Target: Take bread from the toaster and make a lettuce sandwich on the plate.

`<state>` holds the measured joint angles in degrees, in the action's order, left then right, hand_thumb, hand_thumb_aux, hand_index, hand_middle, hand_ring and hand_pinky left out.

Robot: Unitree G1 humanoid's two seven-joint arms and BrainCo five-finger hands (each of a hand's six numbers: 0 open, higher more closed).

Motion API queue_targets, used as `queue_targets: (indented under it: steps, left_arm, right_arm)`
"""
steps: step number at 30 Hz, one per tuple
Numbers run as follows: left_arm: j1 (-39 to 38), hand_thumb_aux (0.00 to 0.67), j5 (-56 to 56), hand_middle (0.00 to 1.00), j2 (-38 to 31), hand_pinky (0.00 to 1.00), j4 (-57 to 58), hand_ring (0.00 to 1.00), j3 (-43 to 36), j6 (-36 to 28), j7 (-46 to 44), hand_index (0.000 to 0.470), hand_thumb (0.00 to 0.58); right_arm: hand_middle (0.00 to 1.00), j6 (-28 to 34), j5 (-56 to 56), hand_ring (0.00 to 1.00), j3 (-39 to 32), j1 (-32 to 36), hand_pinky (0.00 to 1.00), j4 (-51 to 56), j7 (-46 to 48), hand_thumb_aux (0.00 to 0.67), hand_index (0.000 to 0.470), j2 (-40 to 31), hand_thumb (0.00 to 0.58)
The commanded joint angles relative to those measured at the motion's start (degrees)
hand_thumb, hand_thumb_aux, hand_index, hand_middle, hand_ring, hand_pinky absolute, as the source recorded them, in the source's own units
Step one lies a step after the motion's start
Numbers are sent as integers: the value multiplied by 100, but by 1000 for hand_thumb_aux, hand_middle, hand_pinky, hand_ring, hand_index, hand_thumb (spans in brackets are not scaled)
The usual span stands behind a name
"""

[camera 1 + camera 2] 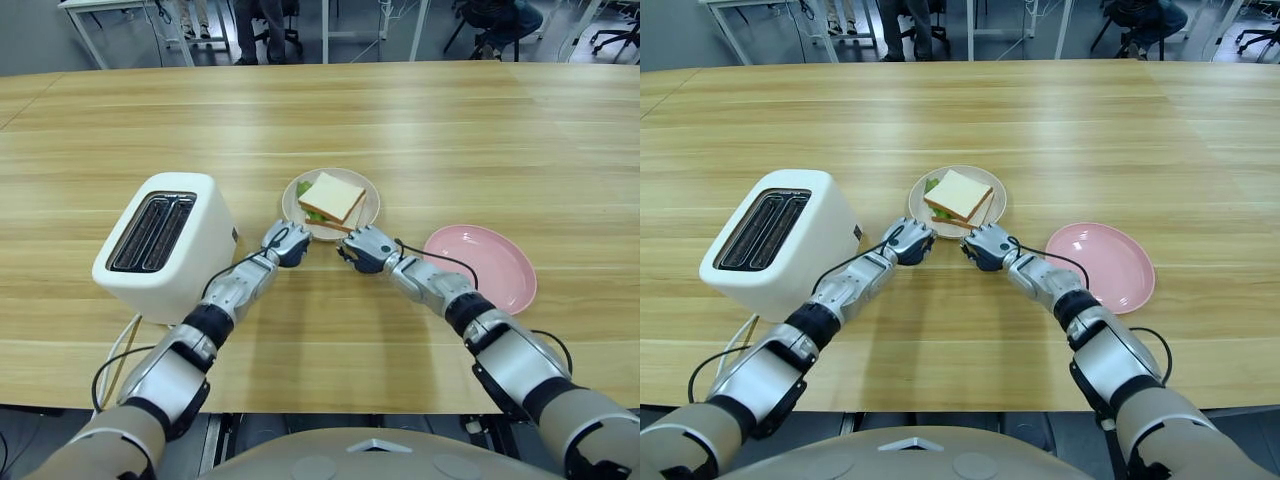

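My left hand [287, 243] and right hand [367, 249] sit curled, holding nothing, just beside the plate [371, 196]. The sandwich [331, 198] lies on it, mid-surface [300, 110], with the toaster [165, 240] toward the left edge.

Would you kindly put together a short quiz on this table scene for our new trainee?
1. True or false: the toaster stands to the left of the beige plate.
2. The sandwich lies on: A) a tray; B) the beige plate; C) a cutting board.
3. Which thing lies just to the right of the right hand?
Key: 1 true; 2 B; 3 the pink plate.
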<state>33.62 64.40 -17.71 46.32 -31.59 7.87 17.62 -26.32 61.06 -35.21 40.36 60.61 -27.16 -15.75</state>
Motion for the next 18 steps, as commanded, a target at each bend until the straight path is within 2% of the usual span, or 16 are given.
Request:
queue_targets:
  steps: [1,5,6,7,8,9,10,11,12,13,15,18]
  left_arm:
    - [-6,670,-143,1000,-110,1000,-4,1000,-114,39,264,460,580]
    - [-607,670,-606,1000,-373,1000,-1167,1000,158,178,115,460,580]
    - [-878,489,-936,831,-416,831,-1598,831,321,327,20,336,538]
    - [-1238,344,-1435,627,-428,627,-2153,627,557,489,-140,236,443]
    - [-1594,0,-1897,184,-434,184,-2706,184,766,617,-324,0,0]
    - [-1977,0,-2437,0,-450,0,-3288,0,951,772,-578,0,0]
    - [-2334,0,-2937,0,-478,0,-3813,0,1099,911,-838,0,0]
    - [-2667,0,-3422,0,-492,0,-4283,0,1253,991,-1082,0,0]
    - [-3013,0,-3979,0,-501,0,-4755,0,1414,1048,-1322,0,0]
    - [-3320,0,-4539,0,-510,0,-5167,0,1556,1086,-1573,0,0]
    - [-3890,0,-5493,0,-561,0,-5927,0,1821,1131,-1950,0,0]
    - [-4564,0,-6245,0,-698,0,-6696,0,2003,1203,-2410,0,0]
  right_arm:
    - [1000,-151,-199,1000,-77,54,1000,86,-190,670,460,-63,580]
    - [1000,-736,-804,1000,198,-309,1000,-610,-8,670,460,-358,580]
    - [1000,-980,-1121,1000,331,-489,1000,-899,174,670,460,-450,580]
    - [1000,-1252,-1584,1000,499,-748,1000,-1275,477,670,460,-547,580]
    - [831,-1421,-2089,831,677,-1029,831,-1676,829,539,370,-632,558]
    - [671,-1569,-2684,671,827,-1338,671,-2111,1254,250,171,-733,352]
    - [553,-1680,-3277,553,928,-1628,553,-2544,1699,0,0,-840,0]
    - [192,-1679,-3856,192,1030,-1905,192,-3010,2111,0,0,-936,0]
    - [59,-1591,-4524,59,1124,-2177,59,-3517,2544,0,0,-1041,0]
    - [0,-1461,-5142,0,1223,-2417,0,-4000,2936,0,0,-1140,0]
    - [0,-1134,-6232,0,1477,-2799,0,-4867,3486,0,0,-1311,0]
    - [0,-574,-7544,0,1880,-3262,0,-5871,4050,0,0,-1448,0]
